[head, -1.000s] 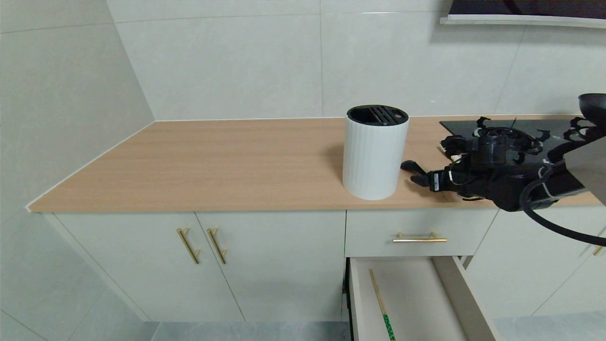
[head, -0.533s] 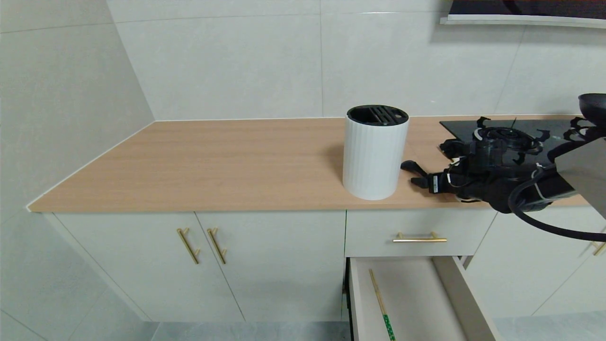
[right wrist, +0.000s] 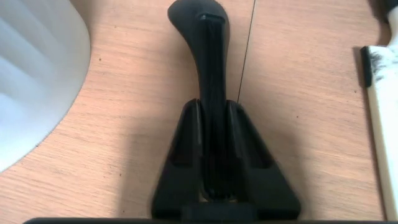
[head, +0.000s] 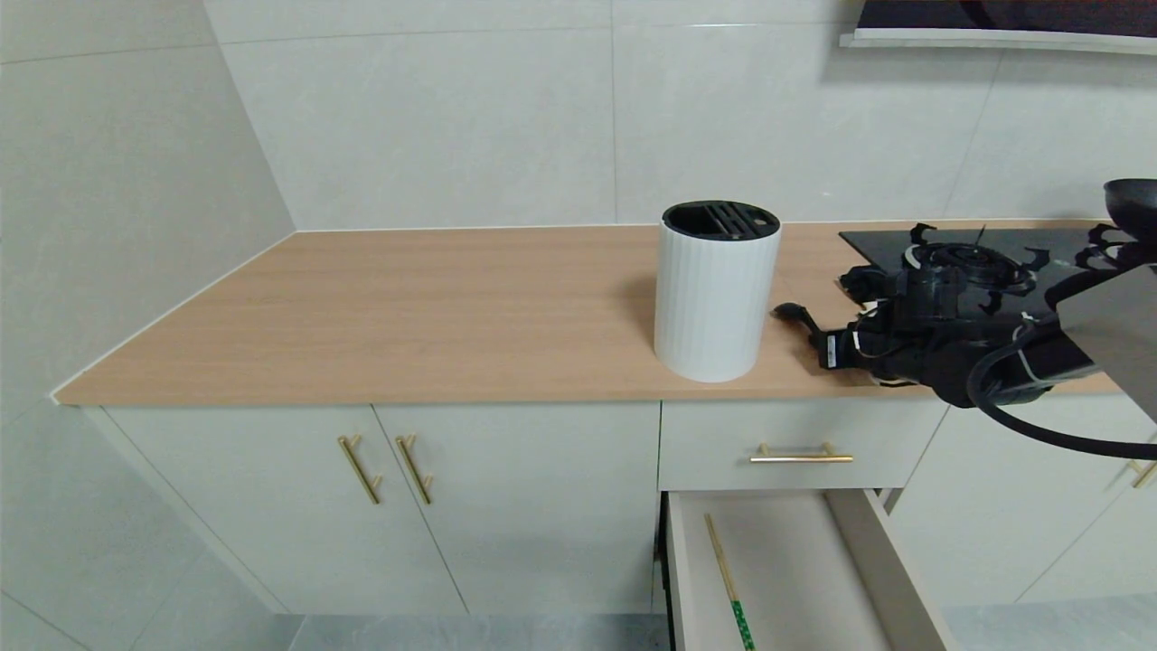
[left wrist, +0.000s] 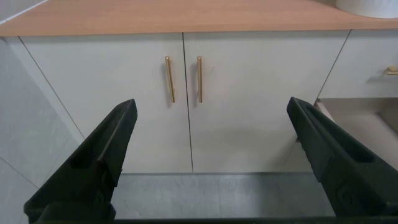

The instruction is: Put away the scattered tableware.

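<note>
A white ribbed utensil holder [head: 716, 289] with a black slotted top stands on the wooden counter [head: 434, 307]. My right gripper [head: 792, 313] lies low over the counter just right of the holder, apart from it. In the right wrist view the right gripper [right wrist: 202, 18] is shut, its fingers closed on a thin black object that shows between them. A wooden chopstick with a green end [head: 728, 579] lies in the open lower drawer [head: 868, 561]. My left gripper [left wrist: 211, 162] is open, low in front of the cabinet doors.
A black gas hob [head: 976, 249] sits on the counter behind the right arm. A white strip with a dark end [right wrist: 378, 124] lies on the counter beside the right gripper. Gold-handled cabinet doors [left wrist: 183, 81] stand under the counter's left part.
The right gripper's fingers, spread apart beside the holder before, have closed on a thin black object. The arm itself has barely shifted.
</note>
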